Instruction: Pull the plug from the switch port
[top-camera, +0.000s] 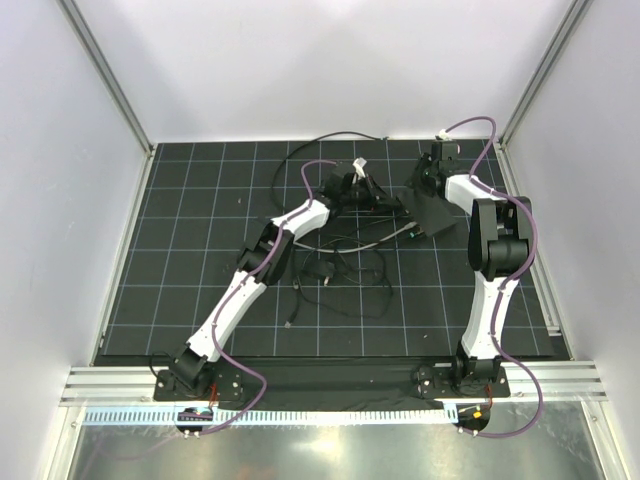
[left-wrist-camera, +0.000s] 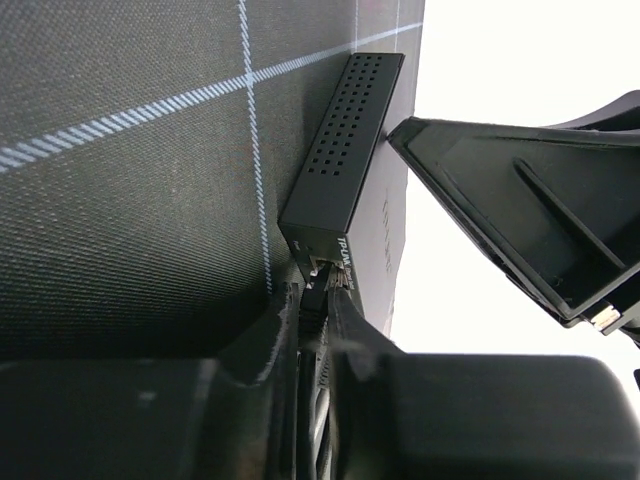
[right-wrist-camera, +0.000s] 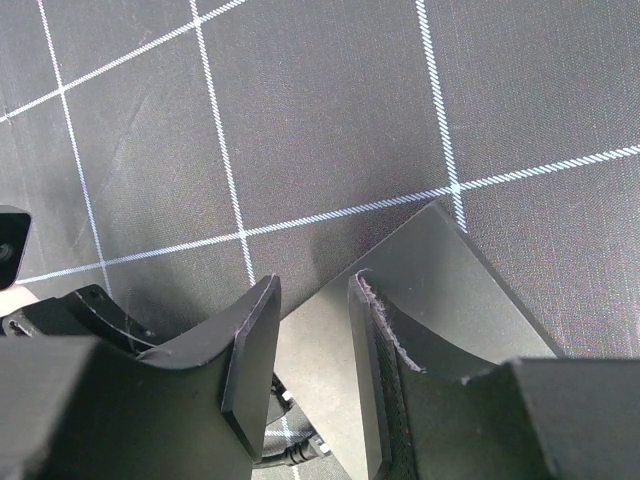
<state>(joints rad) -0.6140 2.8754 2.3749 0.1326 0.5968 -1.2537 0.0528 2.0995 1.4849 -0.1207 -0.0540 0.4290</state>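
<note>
The switch (top-camera: 432, 213) is a flat matte-black box at the back right of the mat, lying broad face up. In the left wrist view its perforated side (left-wrist-camera: 345, 140) shows, with the port (left-wrist-camera: 322, 262) at the near end. A black plug (left-wrist-camera: 315, 300) sits in that port. My left gripper (left-wrist-camera: 315, 292) is shut on the plug; it also shows in the top view (top-camera: 375, 197). My right gripper (right-wrist-camera: 312, 330) is open, its fingers (right-wrist-camera: 372, 370) resting on the switch's broad face (right-wrist-camera: 455, 275). It also shows from above (top-camera: 428, 185).
Loose black cables (top-camera: 345, 265) and a small black block (top-camera: 320, 270) lie on the gridded mat (top-camera: 200, 250) to the right of the left arm. A cable loops along the back (top-camera: 330, 140). White walls enclose the mat. Another cable end (right-wrist-camera: 300, 455) lies below the switch.
</note>
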